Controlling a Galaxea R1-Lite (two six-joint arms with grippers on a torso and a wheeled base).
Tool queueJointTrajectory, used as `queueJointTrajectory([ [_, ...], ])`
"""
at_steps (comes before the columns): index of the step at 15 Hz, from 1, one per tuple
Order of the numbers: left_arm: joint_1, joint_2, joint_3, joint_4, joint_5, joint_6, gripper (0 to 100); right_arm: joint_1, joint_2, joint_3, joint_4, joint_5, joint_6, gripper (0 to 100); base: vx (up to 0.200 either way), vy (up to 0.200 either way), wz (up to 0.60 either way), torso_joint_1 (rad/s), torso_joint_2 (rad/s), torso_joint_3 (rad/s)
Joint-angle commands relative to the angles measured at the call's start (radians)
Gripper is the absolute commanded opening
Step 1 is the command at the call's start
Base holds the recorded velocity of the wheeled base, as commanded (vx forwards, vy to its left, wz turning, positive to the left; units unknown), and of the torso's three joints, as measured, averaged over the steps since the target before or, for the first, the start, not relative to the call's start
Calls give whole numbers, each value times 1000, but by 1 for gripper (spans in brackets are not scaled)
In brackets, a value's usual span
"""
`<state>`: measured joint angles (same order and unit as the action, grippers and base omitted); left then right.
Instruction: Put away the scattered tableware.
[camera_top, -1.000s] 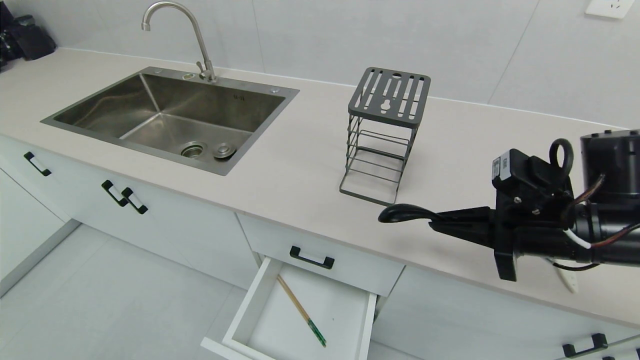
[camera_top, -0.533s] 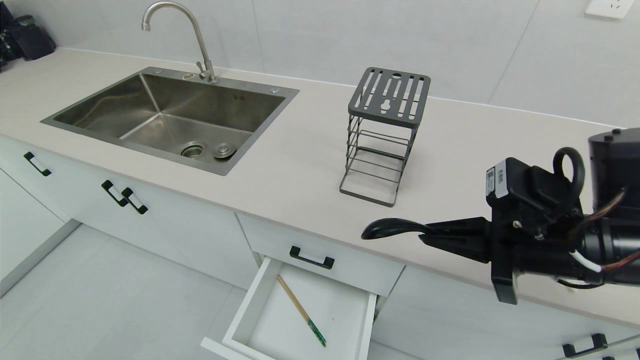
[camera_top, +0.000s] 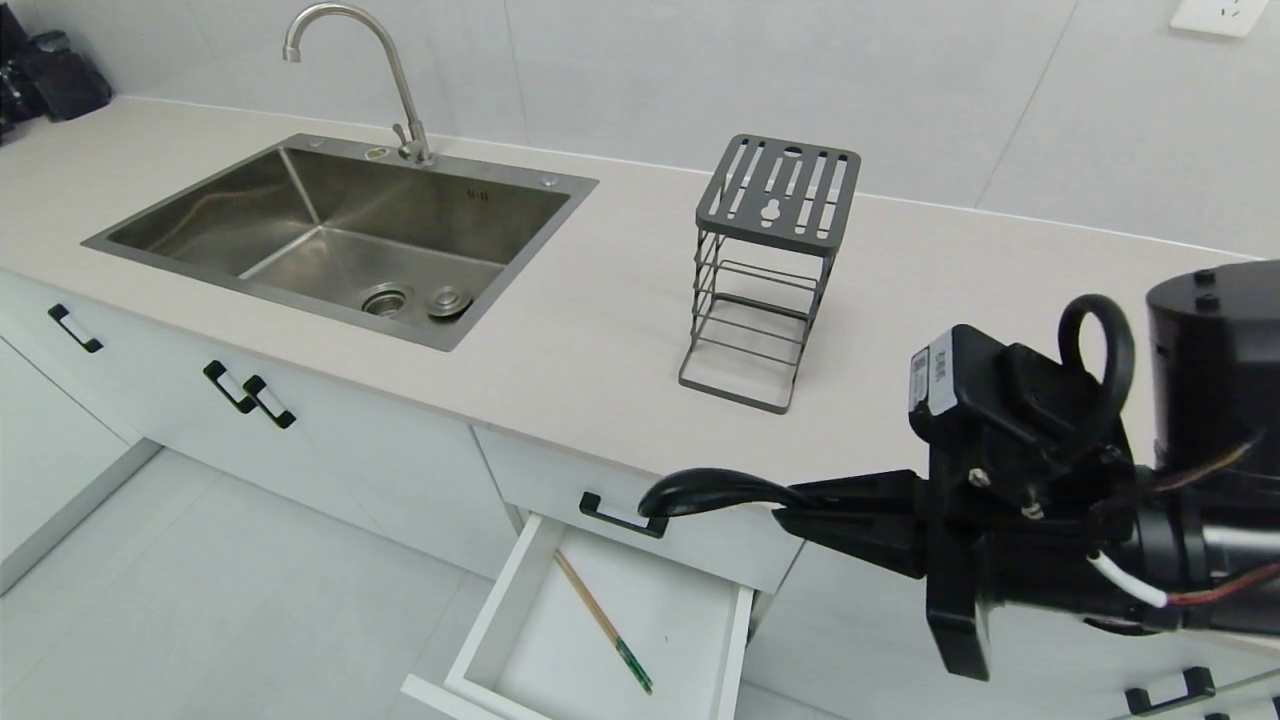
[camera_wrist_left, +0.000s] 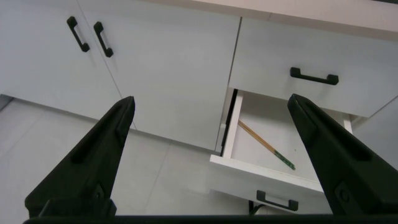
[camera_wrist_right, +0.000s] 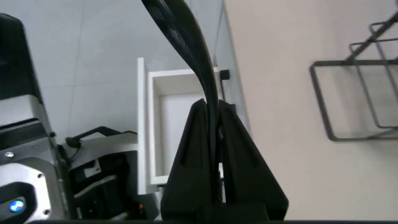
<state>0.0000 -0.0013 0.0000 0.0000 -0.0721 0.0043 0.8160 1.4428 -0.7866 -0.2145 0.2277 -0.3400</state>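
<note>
The right gripper (camera_top: 800, 500) is clamping a black spoon (camera_top: 700, 492) by its handle. It is holding the spoon roughly level, with the bowl end jutting past the front edge of the countertop (camera_top: 600, 330), above the open drawer (camera_top: 480, 620). Chopsticks (camera_top: 600, 620) are lying in that drawer, running from near its back left corner toward the middle. The step in hand looks like carrying the spoon to the drawer (the release is not yet made). The left gripper (camera_wrist_left: 210, 99) is hanging low before the cabinets, fingers spread wide and holding nothing. Next, the right arm is probably needing to go lower over the drawer's bare floor beside the chopsticks before letting go, so the spoon is not falling far.
</note>
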Motion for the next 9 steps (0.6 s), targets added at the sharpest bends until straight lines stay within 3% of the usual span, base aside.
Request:
queueJointTrajectory([
  [1, 0, 1, 0, 0, 0, 0, 100, 26, 41, 0, -11, -51, 24, 0, 0, 0, 0, 0, 0, 0],
  [2, 0, 1, 0, 0, 0, 0, 100, 32, 41, 1, -14, -64, 35, 0, 0, 0, 0, 0, 0, 0],
  [4, 0, 1, 0, 0, 0, 0, 100, 147, 67, 4, -94, -212, 257, 0, 0, 0, 0, 0, 0, 0],
  [6, 0, 1, 0, 0, 0, 0, 100, 193, 99, 21, -105, -274, 280, 0, 0, 0, 0, 0, 0, 0],
  [9, 0, 1, 0, 0, 0, 0, 100, 212, 160, 20, -171, -275, 280, 0, 0, 0, 0, 0, 0, 0],
])
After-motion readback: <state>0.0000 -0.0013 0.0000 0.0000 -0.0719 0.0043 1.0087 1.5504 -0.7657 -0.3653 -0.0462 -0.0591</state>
